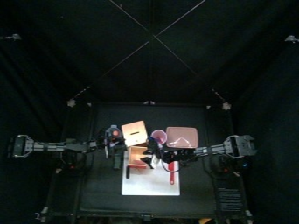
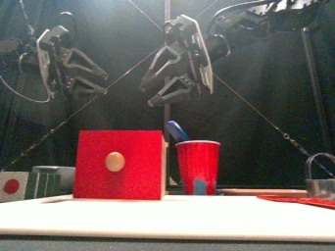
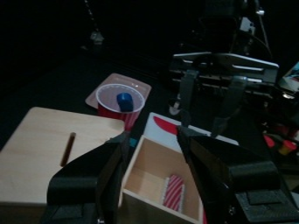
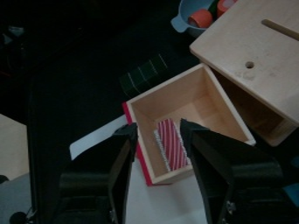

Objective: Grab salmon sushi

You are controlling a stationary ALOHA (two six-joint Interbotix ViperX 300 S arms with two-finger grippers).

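Pale matt wooden box [image 4: 193,105]

both arms are mostly matte black with grey metal parts. seen from above the white board [image 1: 149,184], the left arm [image 1: 52,146] and the right arm [image 1: 239,149] are chains of blocky segments with pale glints at the joints. seen level over that board, the left gripper [image 2: 59,61] and the right gripper [image 2: 183,57] are each built of angular black linkage bars, with a pale grey plate along the body and thin black cables looping off behind. up close, the left gripper's fingers [image 3: 96,171] are broad, flat black slabs with dull grey highlights on their edges. the right gripper's fingers [image 4: 124,162] look the same, with rounded tips.
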